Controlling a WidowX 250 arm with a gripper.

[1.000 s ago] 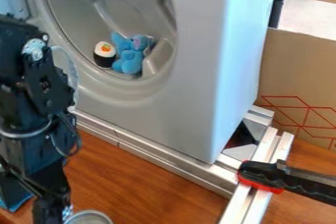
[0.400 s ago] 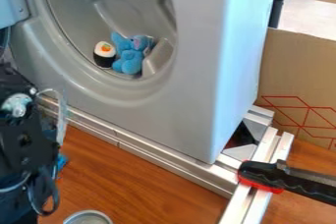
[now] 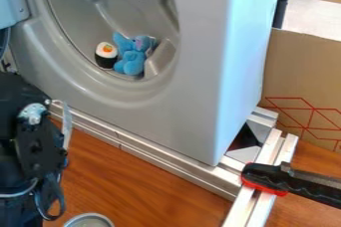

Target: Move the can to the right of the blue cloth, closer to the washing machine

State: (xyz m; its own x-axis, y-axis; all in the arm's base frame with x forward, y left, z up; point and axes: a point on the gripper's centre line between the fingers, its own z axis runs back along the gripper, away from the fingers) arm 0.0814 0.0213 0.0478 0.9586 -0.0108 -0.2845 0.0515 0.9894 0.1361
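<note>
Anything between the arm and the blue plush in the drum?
Yes: the metal rail and the drum's lower rim lie between the arm and the blue plush; the sushi toy sits beside it, on the view's left.

Your fixed camera: above and beside the claw point(image 3: 30, 156) | facing: slanting down toward the grey machine point(image 3: 196, 81) beyond it | range: close
</note>
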